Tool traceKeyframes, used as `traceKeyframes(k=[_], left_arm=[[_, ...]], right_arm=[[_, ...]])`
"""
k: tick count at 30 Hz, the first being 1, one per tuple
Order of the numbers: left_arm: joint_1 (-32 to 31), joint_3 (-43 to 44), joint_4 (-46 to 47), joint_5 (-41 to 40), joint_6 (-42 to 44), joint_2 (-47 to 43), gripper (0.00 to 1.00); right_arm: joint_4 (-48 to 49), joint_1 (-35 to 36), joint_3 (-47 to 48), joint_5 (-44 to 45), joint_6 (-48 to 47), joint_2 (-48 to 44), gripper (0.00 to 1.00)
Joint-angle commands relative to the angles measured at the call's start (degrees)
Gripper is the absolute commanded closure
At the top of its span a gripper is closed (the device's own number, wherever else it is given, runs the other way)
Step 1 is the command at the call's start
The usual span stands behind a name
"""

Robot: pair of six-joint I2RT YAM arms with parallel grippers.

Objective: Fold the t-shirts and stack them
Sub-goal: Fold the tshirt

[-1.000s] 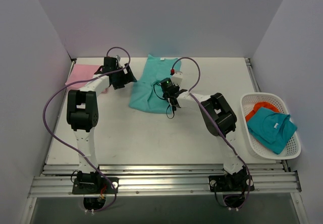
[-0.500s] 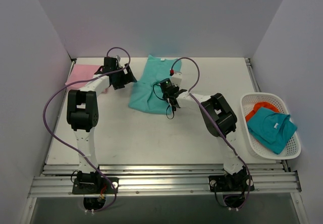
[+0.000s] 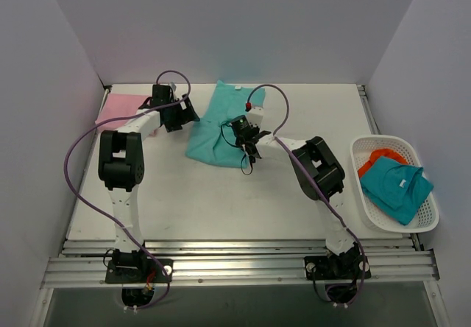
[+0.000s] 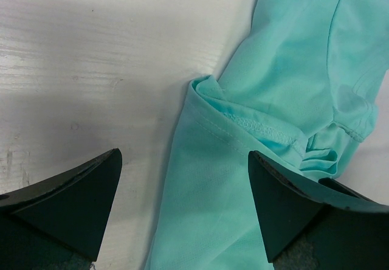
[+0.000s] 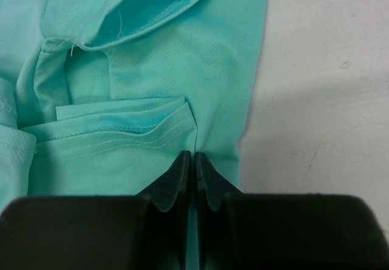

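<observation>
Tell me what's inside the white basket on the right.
A teal t-shirt lies on top, orange cloth peeking out behind it. Anything beneath them in the basket is covered.

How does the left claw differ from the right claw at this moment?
The left claw is open wide; the right claw is shut. The left one hangs over the edge of the turquoise t-shirt; the right one seems to pinch its cloth. Both are at that shirt.
</observation>
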Motion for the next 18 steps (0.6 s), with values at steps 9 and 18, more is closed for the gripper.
traceKeyframes(k=[9,18], left_arm=[[0.6,1.9,2.2,0.9,-0.2,0.5,0.06],[0.6,1.8,2.2,1.0,-0.2,0.2,0.06]], right_arm=[[-5.2,0.7,2.0,4.2,0.1,-7.1,0.88],[-5.1,0.7,1.7,3.6,0.5,-6.5,0.89]])
